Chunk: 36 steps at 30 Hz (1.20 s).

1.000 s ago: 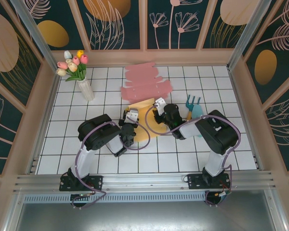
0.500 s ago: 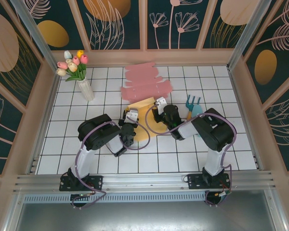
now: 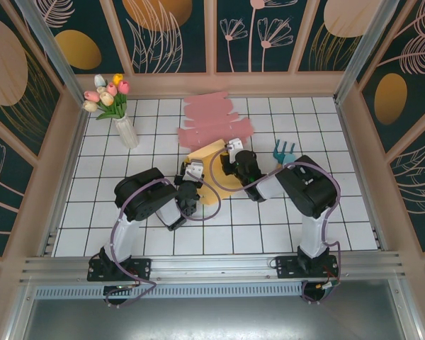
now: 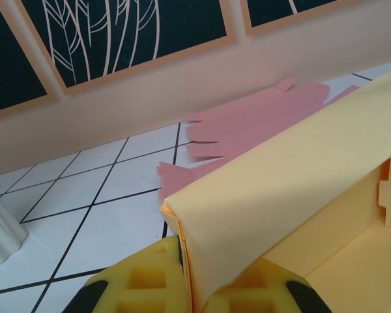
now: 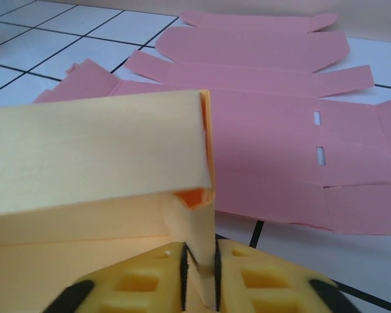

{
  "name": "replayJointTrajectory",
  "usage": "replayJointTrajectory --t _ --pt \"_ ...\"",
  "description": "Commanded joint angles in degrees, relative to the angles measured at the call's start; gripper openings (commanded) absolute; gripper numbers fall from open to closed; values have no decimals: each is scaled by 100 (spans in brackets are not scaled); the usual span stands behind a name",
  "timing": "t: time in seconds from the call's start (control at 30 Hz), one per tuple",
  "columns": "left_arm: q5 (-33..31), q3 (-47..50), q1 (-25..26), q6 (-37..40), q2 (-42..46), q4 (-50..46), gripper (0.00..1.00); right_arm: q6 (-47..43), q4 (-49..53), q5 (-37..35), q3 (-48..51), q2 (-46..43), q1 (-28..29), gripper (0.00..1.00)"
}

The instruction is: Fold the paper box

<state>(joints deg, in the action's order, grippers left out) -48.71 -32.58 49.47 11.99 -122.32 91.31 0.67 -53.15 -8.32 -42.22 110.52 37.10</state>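
Now the right arm is reaching further in toward the back of the white tiled table (image 3: 85,212) than a second ago, and its wrist is sitting closer to the pink flat cardboard sheets (image 3: 214,122). The half-folded yellow paper box (image 3: 210,154) is looking changed too: its right part is showing less flat sheet on the tiles than before. The left arm is staying where it was.

The box is lying at the middle of the table, just in front of the pink sheets and between the two wrists. In the left wrist view the left fingers (image 4: 143,288) are pinching the box's near wall tight, the wall's corner rising straight out from between the yellow pads while the folded-over panel is slanting away to the right. In the right wrist view the right fingers (image 5: 267,285) are standing narrow around an upright yellow flap, with the box's long wall stretching off to the left above them. Thin dark slits are showing on both sides of that flap, so I cannot tell whether the pads are pressing it or just flanking it.
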Motion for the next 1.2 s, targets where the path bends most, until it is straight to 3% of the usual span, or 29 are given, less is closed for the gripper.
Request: replayJointTrajectory --t 0.0,0.33,0.43,0.5,0.7,0.97,1.17 --pt "932 168 171 238 -292 -614 0 283 -381 56 -357 59 192 25" --pt "978 207 169 241 -275 -579 0 355 -97 -25 -511 98 138 21" --pt "1021 252 170 244 -266 -514 0 451 -22 -201 -553 96 124 14" --pt "988 246 176 259 -266 -528 0 587 35 -689 -530 57 141 8" --pt "882 133 175 225 -266 -699 0 683 673 -3003 -730 48 419 5" --pt "835 85 169 190 -264 -791 0 2159 2649 -4295 -1121 -26 306 8" --pt "814 67 177 185 -266 -816 0 2745 3697 -4438 -1417 -52 128 10"
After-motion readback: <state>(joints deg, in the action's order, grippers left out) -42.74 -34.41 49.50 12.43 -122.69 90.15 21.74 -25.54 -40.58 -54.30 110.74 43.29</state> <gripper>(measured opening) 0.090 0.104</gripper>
